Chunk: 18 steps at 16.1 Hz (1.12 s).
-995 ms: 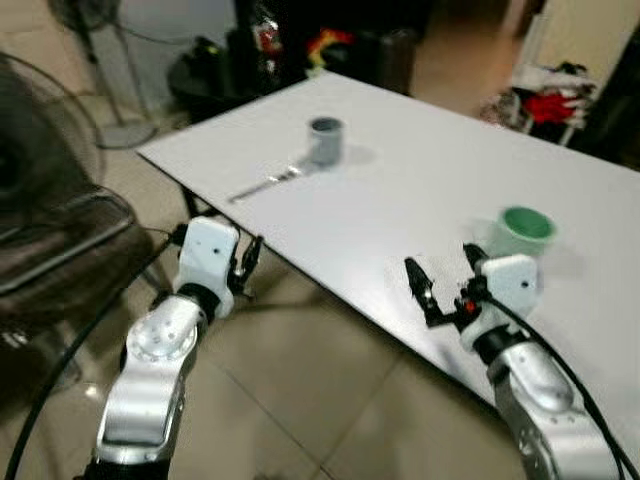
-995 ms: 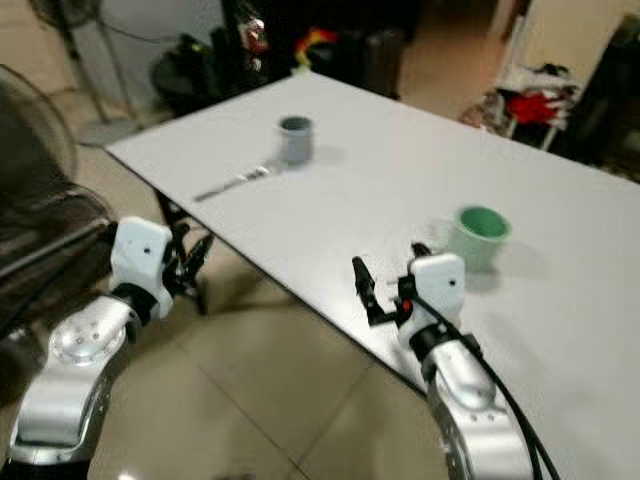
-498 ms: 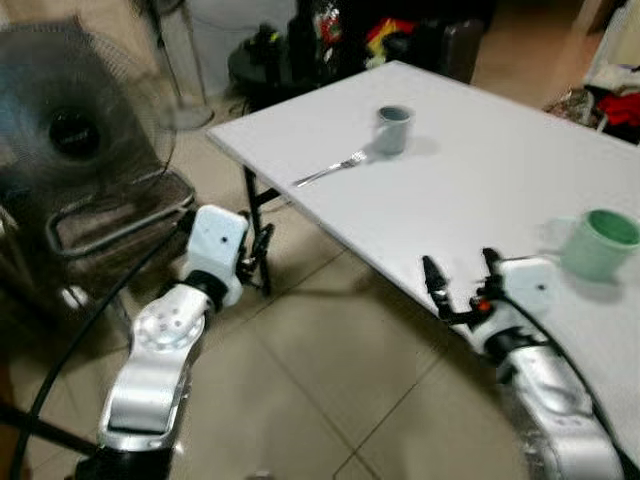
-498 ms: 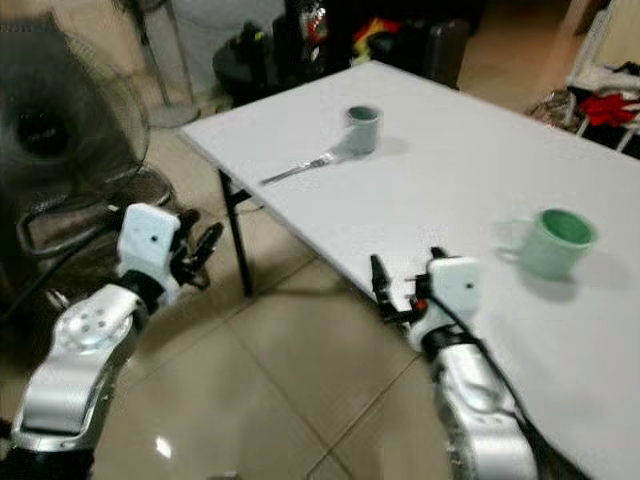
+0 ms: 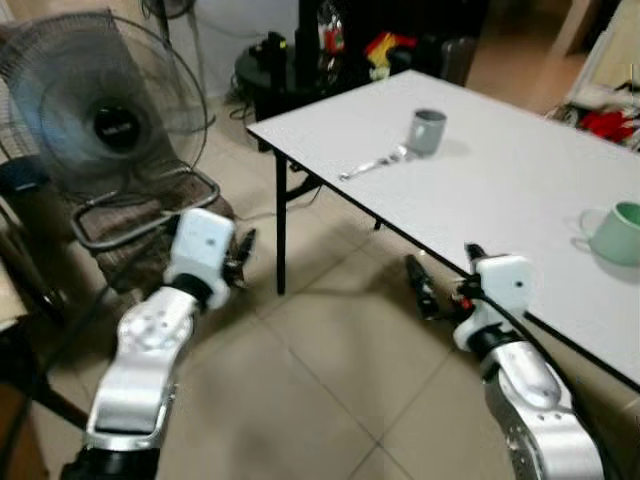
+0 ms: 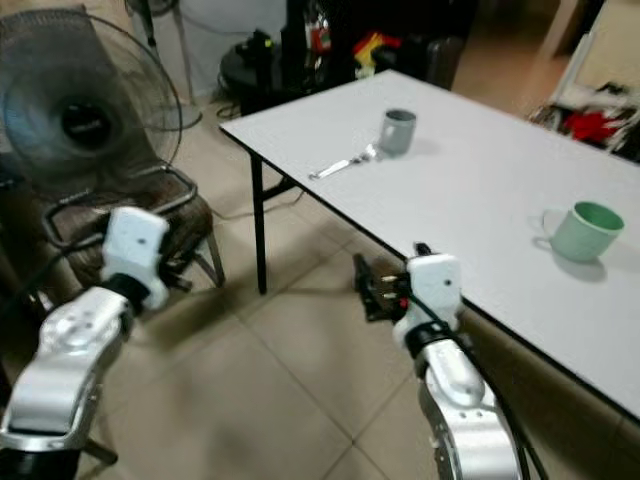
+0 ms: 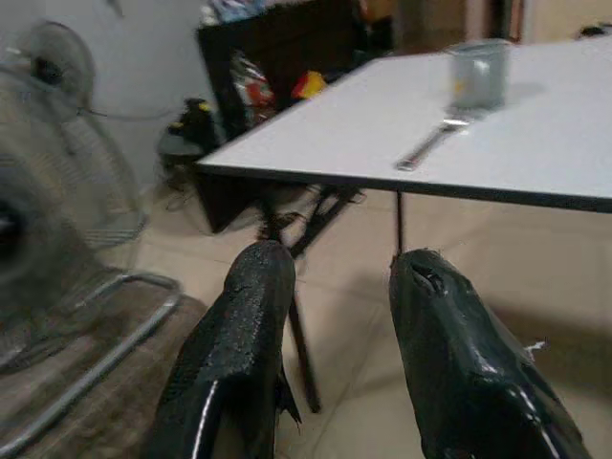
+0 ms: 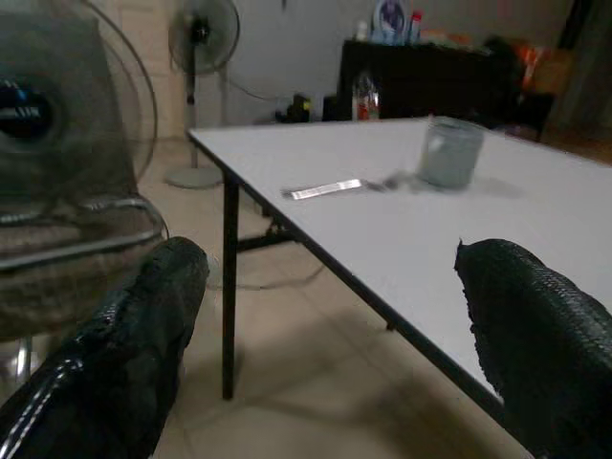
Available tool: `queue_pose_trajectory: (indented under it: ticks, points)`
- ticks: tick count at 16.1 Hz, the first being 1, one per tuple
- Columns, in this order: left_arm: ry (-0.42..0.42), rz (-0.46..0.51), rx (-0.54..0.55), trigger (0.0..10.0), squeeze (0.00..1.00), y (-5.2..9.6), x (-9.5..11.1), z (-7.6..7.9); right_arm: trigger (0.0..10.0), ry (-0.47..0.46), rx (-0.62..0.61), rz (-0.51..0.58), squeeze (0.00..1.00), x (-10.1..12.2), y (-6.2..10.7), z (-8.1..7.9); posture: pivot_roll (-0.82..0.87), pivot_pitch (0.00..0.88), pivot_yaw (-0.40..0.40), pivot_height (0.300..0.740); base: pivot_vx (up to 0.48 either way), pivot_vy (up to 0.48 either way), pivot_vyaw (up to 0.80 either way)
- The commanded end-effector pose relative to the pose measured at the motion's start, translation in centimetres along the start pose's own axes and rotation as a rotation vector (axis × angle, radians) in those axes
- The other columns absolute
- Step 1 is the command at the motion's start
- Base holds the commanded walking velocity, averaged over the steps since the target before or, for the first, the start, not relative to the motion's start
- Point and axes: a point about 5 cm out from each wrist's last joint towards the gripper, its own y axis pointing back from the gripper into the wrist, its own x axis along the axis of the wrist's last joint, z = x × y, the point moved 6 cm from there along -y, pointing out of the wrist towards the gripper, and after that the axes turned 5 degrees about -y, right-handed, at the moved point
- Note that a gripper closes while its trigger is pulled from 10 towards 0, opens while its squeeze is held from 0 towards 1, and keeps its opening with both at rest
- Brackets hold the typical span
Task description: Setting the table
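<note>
A white table [image 5: 500, 190] stands ahead and to the right. On its far part a grey cup [image 5: 427, 131] stands upright, with a metal fork [image 5: 372, 165] lying just beside it. A green mug [image 5: 618, 232] sits near the right edge of the view. My right gripper [image 5: 440, 272] hangs open in front of the table's near edge, over the floor, with nothing in it. My left gripper [image 5: 243, 258] is open and empty too, well left of the table by the chair. The cup [image 8: 450, 151] and fork [image 8: 330, 188] also appear beyond the right fingers [image 8: 153, 335].
A standing fan [image 5: 110, 110] and a metal-framed chair [image 5: 140, 215] are close on the left. A dark cabinet [image 5: 330, 40] with bottles and clutter stands behind the table. A table leg [image 5: 281, 235] drops to the tiled floor [image 5: 300, 400] between my arms.
The whole view has swung left and back: the table now lies further right and the fan has come fully into view. Both grippers stay open and empty.
</note>
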Motion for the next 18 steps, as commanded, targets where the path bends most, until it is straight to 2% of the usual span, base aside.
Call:
queue_pose_trajectory:
  ticks: [1,11,18]
  points:
    - [0.0,0.024,-0.015,10.0,0.0,-0.33,0.77,0.55,10.0,0.016,-0.014,0.006,0.0,0.16,0.08,0.69,-0.03,0.0,0.015,0.74,0.0,0.394,0.0]
    - [-0.017,0.027,-0.001,10.0,0.0,-0.27,0.98,0.18,10.0,-0.024,0.05,-0.006,0.0,-0.03,-0.25,-0.25,-0.01,0.0,0.004,0.74,0.0,0.397,0.0]
    - [-0.024,0.026,-0.004,10.0,0.0,-0.32,1.05,0.22,10.0,-0.028,0.059,-0.011,0.0,-0.06,-0.32,-0.26,-0.01,0.0,0.003,0.74,0.0,0.398,0.0]
